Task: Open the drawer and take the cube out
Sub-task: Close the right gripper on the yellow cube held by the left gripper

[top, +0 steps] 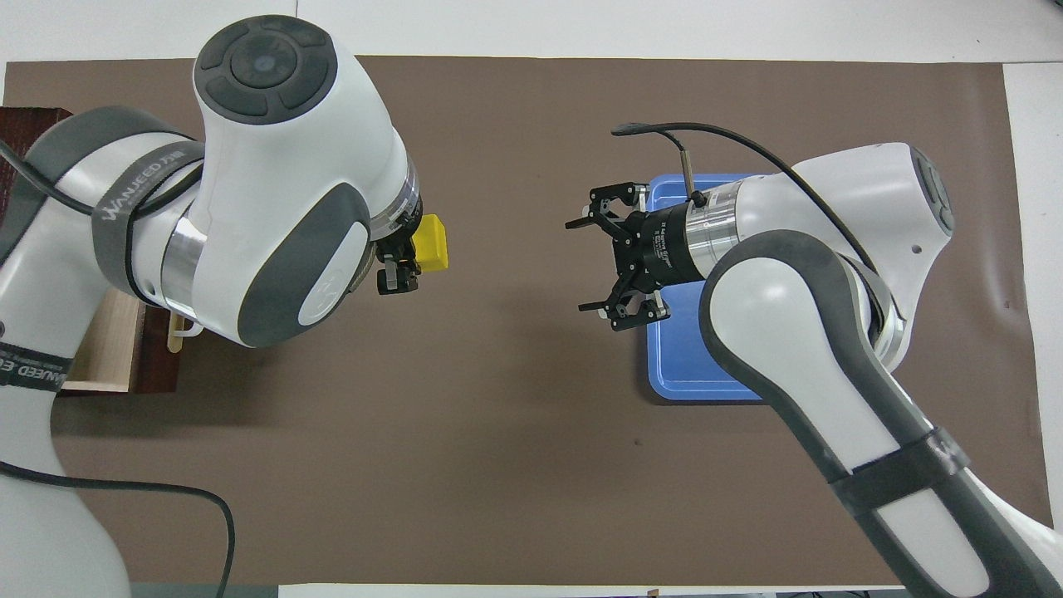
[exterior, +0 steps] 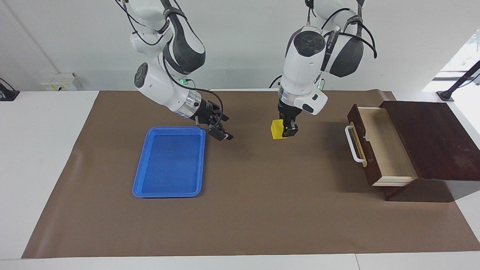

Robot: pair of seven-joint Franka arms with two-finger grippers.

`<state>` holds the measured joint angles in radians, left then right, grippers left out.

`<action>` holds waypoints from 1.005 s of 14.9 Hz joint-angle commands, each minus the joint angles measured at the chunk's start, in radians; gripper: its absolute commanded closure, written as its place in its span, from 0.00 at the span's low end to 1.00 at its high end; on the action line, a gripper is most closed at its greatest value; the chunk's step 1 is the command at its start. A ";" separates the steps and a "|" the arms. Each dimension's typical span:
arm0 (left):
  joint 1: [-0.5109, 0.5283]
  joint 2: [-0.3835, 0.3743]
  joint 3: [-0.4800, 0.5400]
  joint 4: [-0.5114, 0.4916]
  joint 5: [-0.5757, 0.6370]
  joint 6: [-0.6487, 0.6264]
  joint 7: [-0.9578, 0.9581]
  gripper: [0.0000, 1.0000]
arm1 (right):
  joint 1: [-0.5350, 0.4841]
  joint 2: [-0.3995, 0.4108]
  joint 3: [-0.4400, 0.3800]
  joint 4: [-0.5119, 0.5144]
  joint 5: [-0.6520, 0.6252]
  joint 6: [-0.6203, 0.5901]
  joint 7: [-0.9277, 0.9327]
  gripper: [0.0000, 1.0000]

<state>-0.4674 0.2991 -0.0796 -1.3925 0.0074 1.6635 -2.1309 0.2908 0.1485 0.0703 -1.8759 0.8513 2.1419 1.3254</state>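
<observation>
The dark brown drawer (exterior: pixel 375 150) is pulled out of its dark box (exterior: pixel 435 138) at the left arm's end of the table. Its pale wood inside shows no cube, and its white handle (exterior: pixel 354 144) faces the middle of the table. My left gripper (exterior: pixel 284 131) is shut on the small yellow cube (exterior: pixel 277 129) and holds it above the brown mat, between drawer and tray. The cube (top: pixel 432 242) and the left gripper (top: pixel 413 259) also show in the overhead view, where the arm hides most of the drawer (top: pixel 108 353). My right gripper (exterior: pixel 221 132) (top: pixel 604 262) is open and empty beside the tray's edge.
A flat blue tray (exterior: pixel 170 163) (top: pixel 689 365) lies on the brown mat (exterior: pixel 262 210) toward the right arm's end, with nothing in it. The pulled-out drawer juts from its box toward the middle of the table.
</observation>
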 commanded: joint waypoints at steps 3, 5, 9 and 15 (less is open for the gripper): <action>-0.010 0.014 0.009 0.027 -0.018 0.010 -0.006 1.00 | 0.077 0.046 0.000 0.009 0.112 0.134 0.075 0.00; -0.016 0.014 0.009 0.021 -0.018 0.027 -0.006 1.00 | 0.094 0.072 0.000 0.037 0.132 0.156 0.110 0.00; -0.020 0.012 0.011 0.013 -0.017 0.030 -0.006 1.00 | 0.168 0.138 0.000 0.106 0.132 0.233 0.167 0.00; -0.020 0.012 0.011 0.013 -0.014 0.030 -0.006 1.00 | 0.183 0.148 0.000 0.127 0.169 0.254 0.178 0.00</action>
<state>-0.4725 0.3028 -0.0842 -1.3925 0.0069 1.6893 -2.1309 0.4648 0.2789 0.0685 -1.7705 0.9934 2.3739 1.4919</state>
